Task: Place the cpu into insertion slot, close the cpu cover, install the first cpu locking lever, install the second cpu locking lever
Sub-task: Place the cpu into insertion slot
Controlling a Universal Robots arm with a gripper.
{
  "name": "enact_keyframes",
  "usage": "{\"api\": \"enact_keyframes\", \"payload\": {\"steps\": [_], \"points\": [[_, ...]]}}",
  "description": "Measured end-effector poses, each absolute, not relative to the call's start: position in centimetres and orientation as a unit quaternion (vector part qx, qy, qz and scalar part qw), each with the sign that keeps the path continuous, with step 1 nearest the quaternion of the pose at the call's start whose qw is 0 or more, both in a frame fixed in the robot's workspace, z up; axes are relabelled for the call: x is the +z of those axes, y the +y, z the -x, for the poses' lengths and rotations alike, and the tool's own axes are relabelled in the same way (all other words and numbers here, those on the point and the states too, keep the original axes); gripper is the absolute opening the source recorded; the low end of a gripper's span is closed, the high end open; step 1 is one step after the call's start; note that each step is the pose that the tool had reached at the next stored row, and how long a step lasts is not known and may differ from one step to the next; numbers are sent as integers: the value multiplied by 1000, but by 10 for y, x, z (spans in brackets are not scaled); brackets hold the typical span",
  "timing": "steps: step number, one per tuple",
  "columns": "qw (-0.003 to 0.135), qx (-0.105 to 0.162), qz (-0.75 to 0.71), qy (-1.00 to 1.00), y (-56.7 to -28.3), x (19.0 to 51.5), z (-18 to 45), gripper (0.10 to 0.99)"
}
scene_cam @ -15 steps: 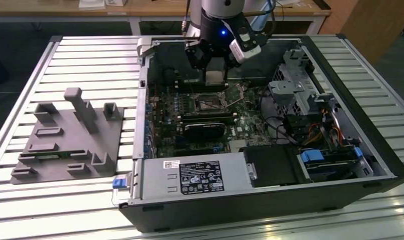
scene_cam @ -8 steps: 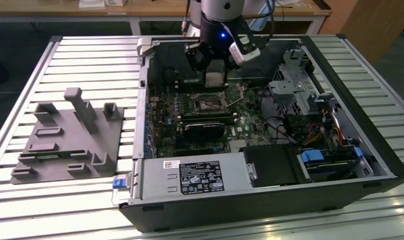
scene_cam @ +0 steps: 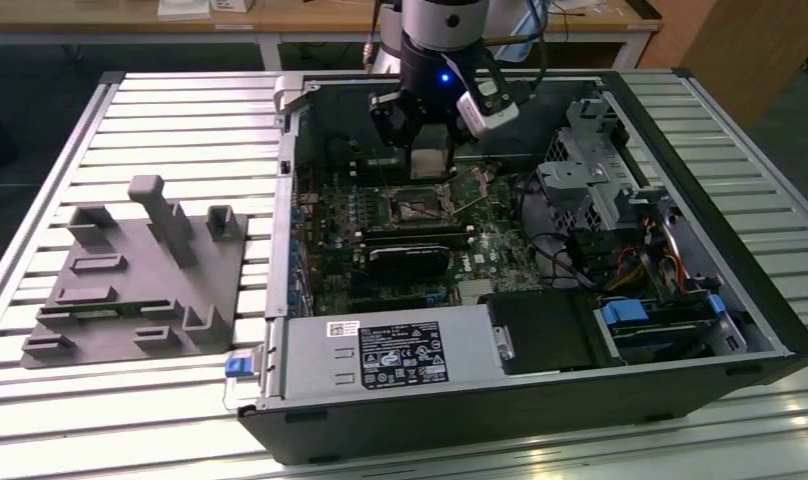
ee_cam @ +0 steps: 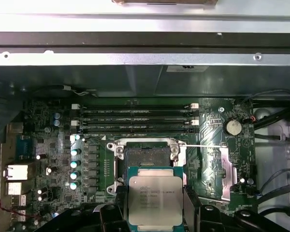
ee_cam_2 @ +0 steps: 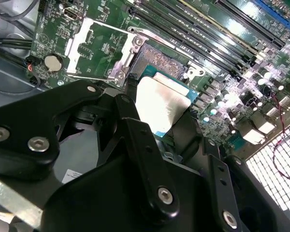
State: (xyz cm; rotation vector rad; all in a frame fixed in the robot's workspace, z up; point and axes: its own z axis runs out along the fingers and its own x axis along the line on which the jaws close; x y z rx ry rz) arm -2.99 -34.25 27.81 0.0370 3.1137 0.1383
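Cpu point(ee_cam: 154, 200) gripped in the tool point(scene_cam: 428, 152), poised over the open insertion slot point(ee_cam: 146, 157).
The tool was clamped on two opposite edges of the chip, which hung apart from the socket and was not yet seated; the cpu cover point(ee_cam: 227, 169) lay swung open just beside it. The likeliest failure looked like a skewed or offset descent, where one corner landing first could bend the socket's contacts. An edge-only grip might also let the chip tilt or slip, and the cover's hinge sat near enough to snag the tool.

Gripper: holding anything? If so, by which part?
The gripper holds the cpu, clamped by two opposite side edges; it is not yet in the insertion slot.
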Motion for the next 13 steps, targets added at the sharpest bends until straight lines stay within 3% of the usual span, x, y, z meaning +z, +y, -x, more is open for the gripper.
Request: {"api": "enact_keyframes", "payload": {"steps": [13], "points": [[13, 44, -12, 999, -343, 262, 30, 541]]}}
